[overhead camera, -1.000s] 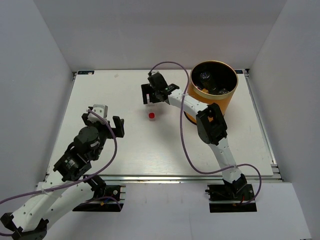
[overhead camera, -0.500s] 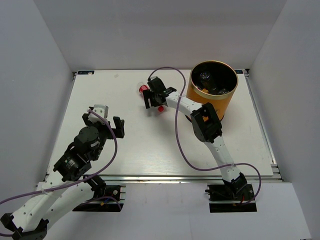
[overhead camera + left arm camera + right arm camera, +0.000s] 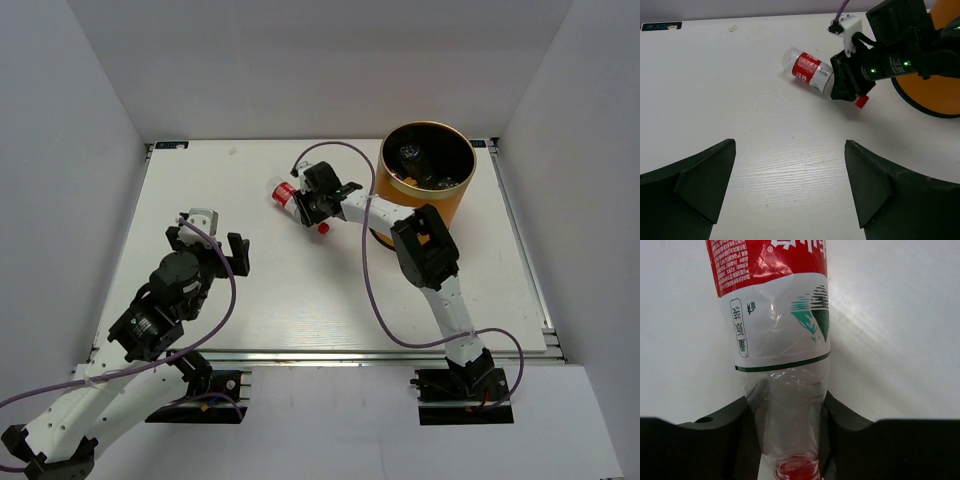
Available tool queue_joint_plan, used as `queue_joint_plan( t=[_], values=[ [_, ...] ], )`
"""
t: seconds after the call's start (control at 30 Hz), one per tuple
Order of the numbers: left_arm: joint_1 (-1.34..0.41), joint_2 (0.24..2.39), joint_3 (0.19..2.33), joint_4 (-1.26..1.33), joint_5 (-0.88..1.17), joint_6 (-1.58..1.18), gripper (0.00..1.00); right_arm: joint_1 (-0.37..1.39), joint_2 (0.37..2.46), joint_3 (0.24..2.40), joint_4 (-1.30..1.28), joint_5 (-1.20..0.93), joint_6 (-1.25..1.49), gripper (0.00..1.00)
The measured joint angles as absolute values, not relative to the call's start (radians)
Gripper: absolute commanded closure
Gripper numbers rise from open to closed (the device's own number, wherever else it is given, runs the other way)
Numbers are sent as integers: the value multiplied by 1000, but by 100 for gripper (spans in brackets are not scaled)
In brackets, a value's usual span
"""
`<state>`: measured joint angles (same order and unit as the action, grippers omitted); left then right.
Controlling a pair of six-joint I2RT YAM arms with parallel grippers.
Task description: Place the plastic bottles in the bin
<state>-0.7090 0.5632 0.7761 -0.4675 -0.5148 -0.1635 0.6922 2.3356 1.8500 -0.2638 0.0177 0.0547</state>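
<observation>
A clear plastic bottle with a red label lies on its side on the white table, left of the orange bin. My right gripper is shut on its clear neck end. In the right wrist view the bottle runs up from between the gripper, whose black fingers press both sides. The left wrist view shows the bottle and the right gripper from the near side. My left gripper stands open and empty over bare table at the near left.
The bottle's red cap shows just below the right gripper, also in the left wrist view. Dark shapes lie inside the bin. White walls close the table on three sides.
My right gripper has swung slightly right and down along the bottle and closed on its neck end. The bottle's red cap has shifted a little right. The left arm has not moved.
</observation>
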Motion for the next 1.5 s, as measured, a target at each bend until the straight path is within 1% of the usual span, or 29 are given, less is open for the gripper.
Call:
queue_joint_plan(
  t=[0.2,0.27,0.4,0.5,0.6,0.7,0.87,1.0,1.13,1.2,1.23,1.27,1.3,1.37,1.4,1.43,1.5],
  values=[
    [-709,564,772,-468,-514,-162,1,694,2125,1668,-345,-140,-44,100],
    [-709,564,772,-468,-514,-162,1,694,1997,1607,-362,-196,-75,100],
    [-709,564,772,-468,-514,-162,1,694,1716,1557,-373,-258,-109,100],
    [-709,559,771,-468,-514,-162,1,692,1528,1557,-367,-238,-120,100],
    [-709,553,771,-468,-514,-161,1,684,1399,1584,-381,-133,-136,100],
    [-709,552,771,-467,-513,-159,1,658,1346,1633,-398,33,-167,100],
    [-709,568,771,-467,-505,-156,1,562,1324,1627,-447,262,-246,100],
    [-709,577,767,-467,-493,-156,1,476,1320,1564,-444,322,-294,100],
    [-709,577,761,-467,-485,-154,1,395,1349,1527,-440,310,-307,100],
    [-709,579,761,-467,-485,-154,1,356,1384,1526,-425,295,-309,94],
    [-709,581,761,-467,-484,-153,1,342,1401,1527,-415,286,-311,87],
    [-709,583,760,-467,-483,-152,1,325,1422,1527,-408,271,-314,75],
    [-709,585,760,-467,-482,-150,1,313,1442,1526,-406,259,-316,49],
    [-709,591,760,-467,-480,-149,1,289,1479,1526,-410,218,-319,29],
    [-709,595,760,-467,-479,-147,1,277,1493,1521,-411,198,-325,12],
    [-709,599,760,-467,-477,-146,1,268,1499,1509,-410,176,-327,10],
    [-709,608,760,-467,-470,-142,1,254,1497,1480,-412,142,-336,10]
  ],
)
